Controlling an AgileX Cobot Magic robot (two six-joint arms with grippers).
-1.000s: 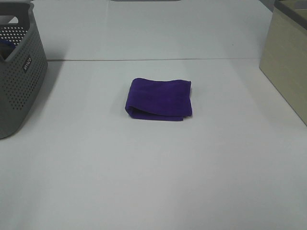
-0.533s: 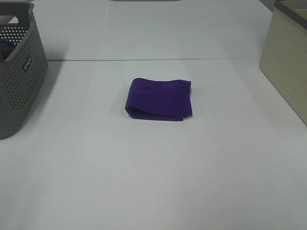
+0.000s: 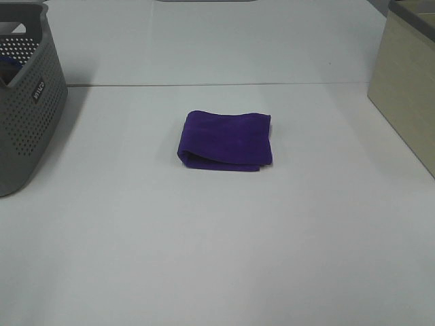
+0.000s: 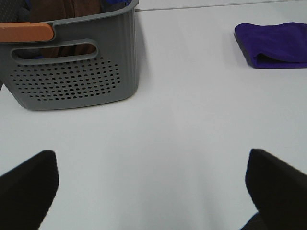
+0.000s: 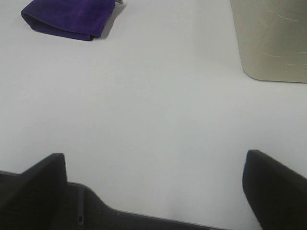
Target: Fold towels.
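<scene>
A deep purple towel (image 3: 225,140) lies folded into a small rectangle in the middle of the white table. It also shows in the left wrist view as the towel (image 4: 276,44) and in the right wrist view as the towel (image 5: 69,17), where a small white tag sticks out at its edge. My left gripper (image 4: 152,187) is open, well back from the towel, with nothing between its dark fingers (image 4: 29,184). My right gripper (image 5: 153,187) is also open and empty, far from the towel. Neither gripper shows in the high view.
A grey perforated basket (image 3: 27,102) stands at the table's left edge; in the left wrist view this basket (image 4: 76,72) holds brown and blue cloth. A beige box (image 3: 408,88) stands at the right edge. A seam (image 3: 217,84) crosses the table behind the towel.
</scene>
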